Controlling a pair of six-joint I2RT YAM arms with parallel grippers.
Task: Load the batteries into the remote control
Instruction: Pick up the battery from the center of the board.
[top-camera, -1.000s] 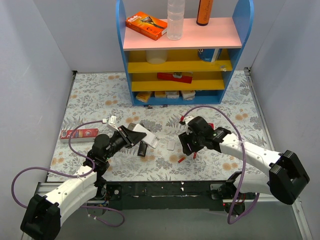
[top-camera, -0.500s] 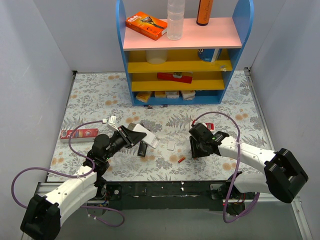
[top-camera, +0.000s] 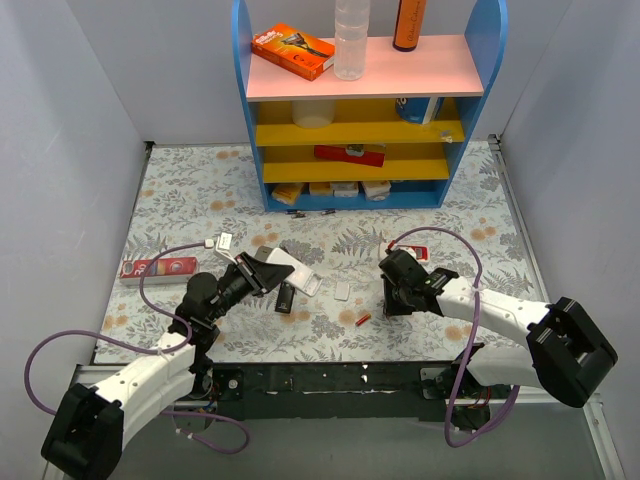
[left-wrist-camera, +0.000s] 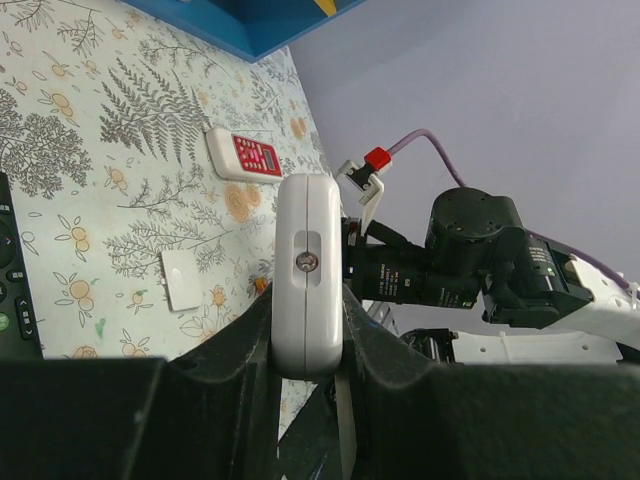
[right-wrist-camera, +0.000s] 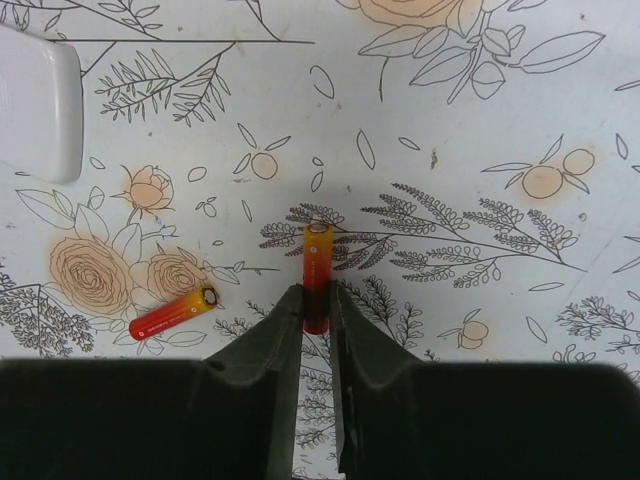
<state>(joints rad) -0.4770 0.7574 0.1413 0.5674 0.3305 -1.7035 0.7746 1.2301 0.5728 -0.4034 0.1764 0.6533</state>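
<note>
My left gripper (left-wrist-camera: 308, 345) is shut on the end of the white remote control (left-wrist-camera: 307, 270) and holds it above the table, shown too in the top view as the remote control (top-camera: 292, 266). Low over the table at centre right, my right gripper (right-wrist-camera: 317, 300) has its jaws shut on the dark end of a red-orange battery (right-wrist-camera: 317, 262). The battery's yellow end points away from the jaws. In the top view this gripper (top-camera: 398, 292) hides that battery. A second battery (right-wrist-camera: 172, 312) lies loose to the left, also visible in the top view as a battery (top-camera: 363, 320).
A small white cover (top-camera: 342, 291) lies between the arms, and a black remote (top-camera: 285, 298) sits under the left gripper. The white remote with red buttons (left-wrist-camera: 245, 155) lies behind the right gripper. A red box (top-camera: 158, 268) is at the left, and the blue shelf unit (top-camera: 250, 110) stands at the back.
My right gripper has shifted right and down to the table, and its jaws have closed on a battery. The left arm and the remote control have stayed still.
</note>
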